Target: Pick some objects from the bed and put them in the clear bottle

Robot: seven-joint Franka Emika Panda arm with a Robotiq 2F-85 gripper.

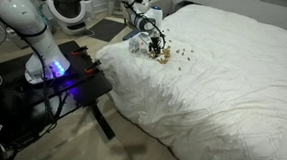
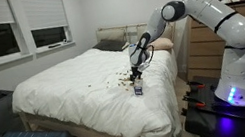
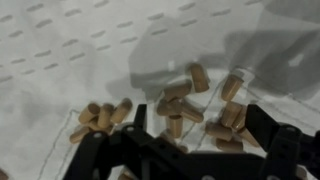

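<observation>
Inspecting the pickup step: the objects (image 3: 178,105) lie in a loose cluster on the bed (image 1: 225,95), and your pincer (image 3: 195,140) hangs directly over them. Lower straight down so the jaws bracket the densest clump, then close slowly. Expect only a few pellets to stay. In my judgement the soft duvet (image 2: 64,84) bunches if you press in. — Inspector

Pincer state? — Operator

Fully released. The jaws are spread wide to either side of the cluster, and nothing is held. Whether the tips touch the duvet cannot be told from the wrist view. — Inspector

And the container? — Operator

Your clear bottle (image 2: 137,89) appears to stand upright on the bed, near the edge that faces the arm (image 2: 205,18). In an exterior view it sits just beside the pincer and close to the pellets. Keep your carry short and level, and centre over its mouth before letting go. It looks light and may tip if nudged. — Inspector
</observation>
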